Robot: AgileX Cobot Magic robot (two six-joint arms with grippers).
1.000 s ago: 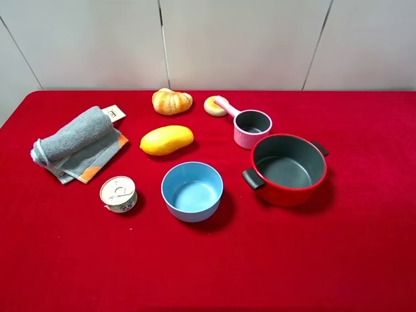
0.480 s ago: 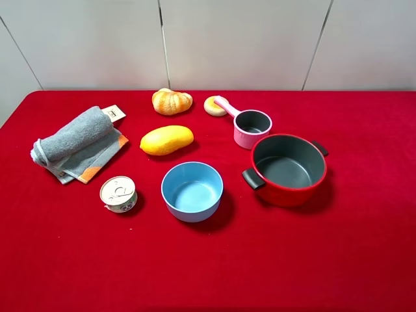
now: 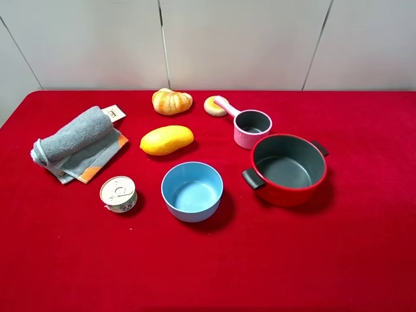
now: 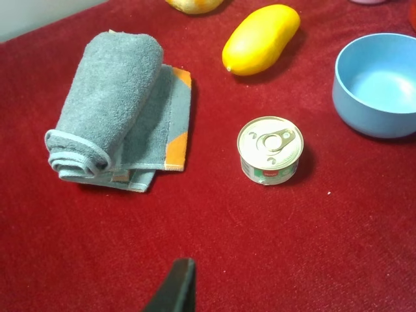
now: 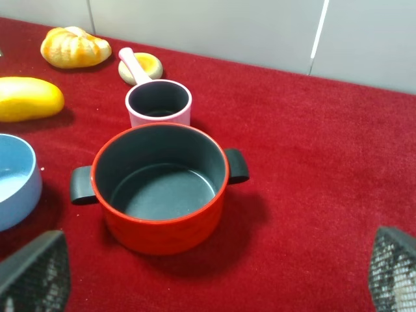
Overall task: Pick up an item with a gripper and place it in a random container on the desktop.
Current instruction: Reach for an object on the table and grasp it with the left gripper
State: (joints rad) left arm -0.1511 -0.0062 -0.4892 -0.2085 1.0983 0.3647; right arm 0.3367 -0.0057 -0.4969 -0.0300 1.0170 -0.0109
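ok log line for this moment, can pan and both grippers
phase: pre-grasp | can: on cloth, untouched | pan: empty | left gripper: open/closed state unclear, empty | right gripper: open, empty

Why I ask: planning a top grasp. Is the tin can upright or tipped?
Upright. The tin can rests on its base, pull-tab lid facing up.

Little of the robot shows. Of the left gripper (image 4: 174, 289), a single finger tip appears in the left wrist view: a narrow, matte black wedge with a straight edge and a squared-off top, plain and unmarked. The right gripper (image 5: 211, 279) shows two fingers (image 5: 36, 273) in the right wrist view. They are broad and dark grey to black, with rounded upper corners and faces covered in a fine criss-cross mesh that catches the light as pale grey
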